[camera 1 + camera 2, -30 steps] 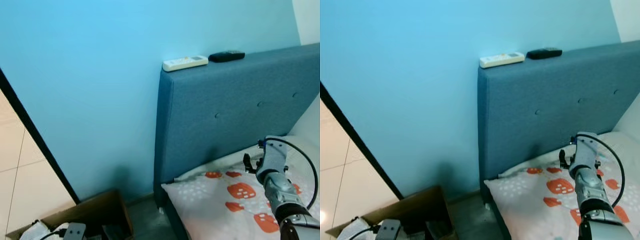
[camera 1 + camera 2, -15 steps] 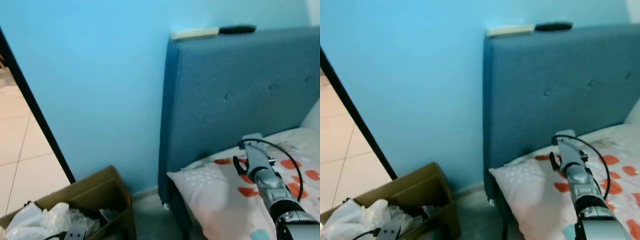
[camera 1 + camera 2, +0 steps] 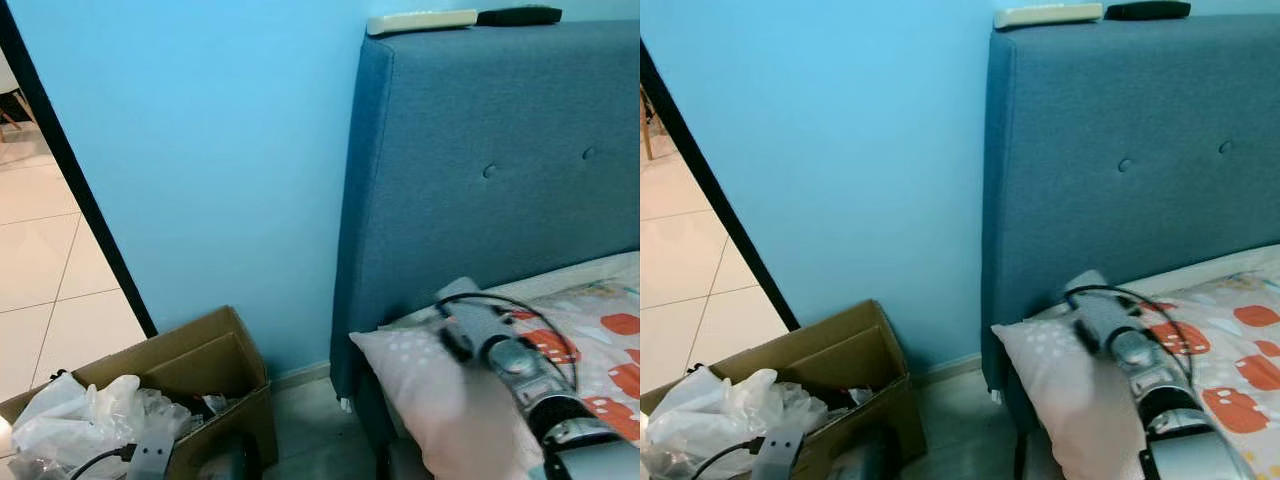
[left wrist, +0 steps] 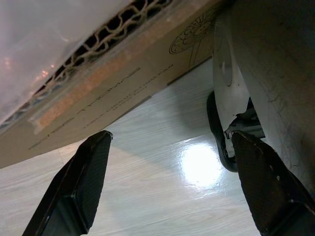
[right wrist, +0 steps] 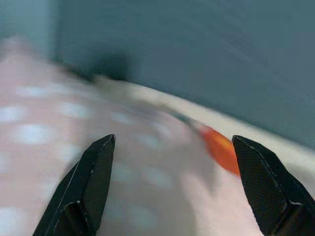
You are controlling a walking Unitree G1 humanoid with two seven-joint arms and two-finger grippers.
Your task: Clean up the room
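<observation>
Swinging left since a moment ago, the right hand (image 5: 167, 187), fingers spread, now hovers over the pillow (image 3: 1080, 385) at the bed's head. Soft and light, it should pinch easily at a corner. Left hand (image 4: 167, 187) hangs spread beside the cardboard box (image 3: 190, 365).

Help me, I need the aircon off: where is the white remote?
The slim white remote control lies on top of the blue padded headboard, at its left end, beside a black remote.
</observation>
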